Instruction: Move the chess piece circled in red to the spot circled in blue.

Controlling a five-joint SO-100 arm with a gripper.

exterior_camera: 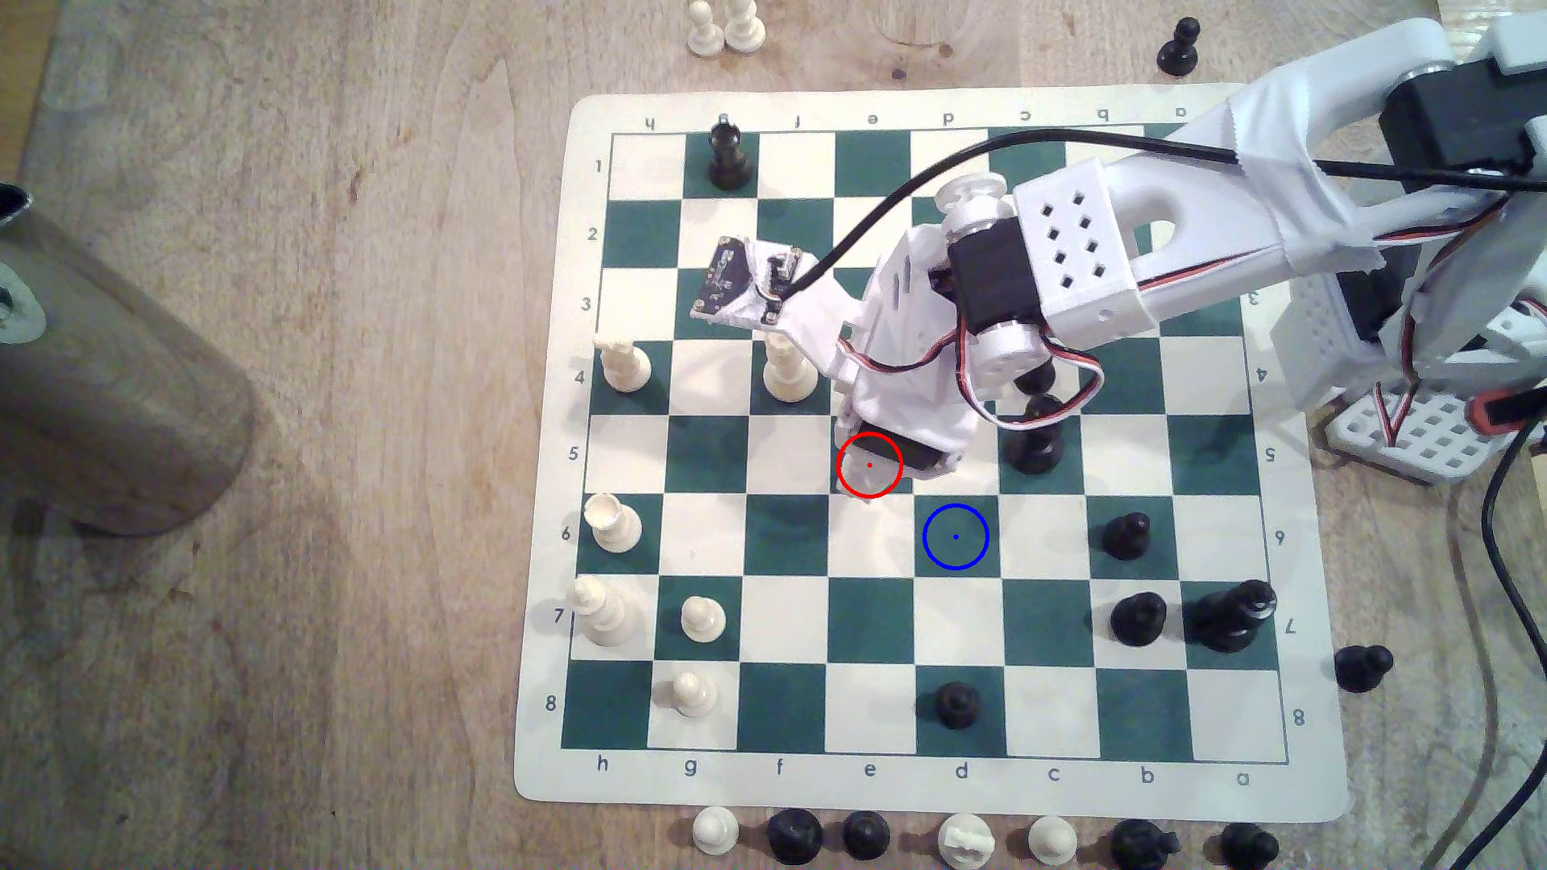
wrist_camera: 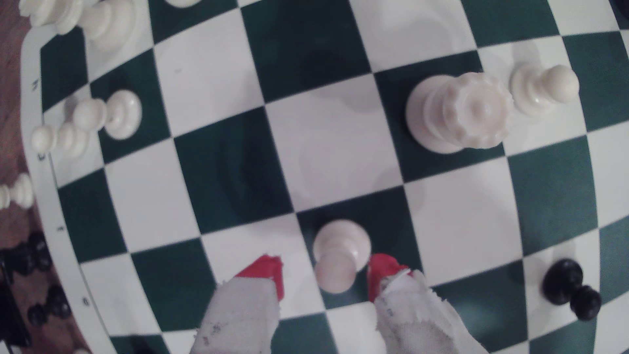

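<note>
Pawn vs claw: we are seeing the pawn (wrist_camera: 340, 253) sitting between the claw (wrist_camera: 326, 277) tips, upright.
Claw state: we are reading it as released, tips apart.

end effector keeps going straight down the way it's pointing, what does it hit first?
Likely the white pawn: in the wrist view it stands between the open red-tipped fingers of the end effector, on a green square. One finger looks nearly against it. Otherwise the board; depth is unclear.

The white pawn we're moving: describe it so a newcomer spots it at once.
On the green-and-white chessboard, find the red ring under the end effector. The white pawn stands between its open red-tipped fingers: short and ball-headed, unlike the taller crowned white piece nearby.
</note>
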